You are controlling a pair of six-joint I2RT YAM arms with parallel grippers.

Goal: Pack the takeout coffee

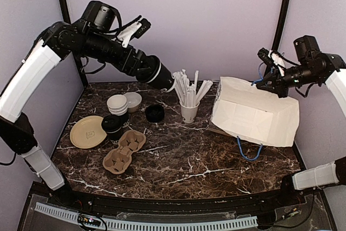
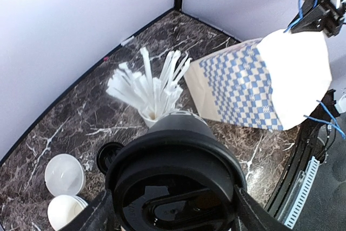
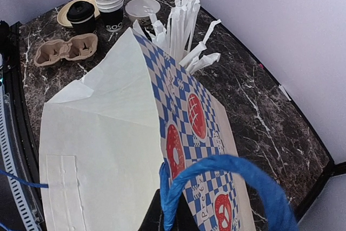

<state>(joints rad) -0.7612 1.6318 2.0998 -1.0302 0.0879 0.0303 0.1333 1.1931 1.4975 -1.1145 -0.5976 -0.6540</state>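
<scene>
Plate: tan, lower left of the overhead view.
Second capped cup: upright at the plate's right edge.
Cup carrier: cardboard, just below that cup.
Left claw: grasping the takeout coffee, one finger on each side of it near its lid.
Takeout coffee: held tilted above the table, just left of the straws, left of centre.
Straw cup: white, centre.
Paper bag: tilted, right of centre.
Right claw: clenched on the bag's blue handle, upper right.
</scene>
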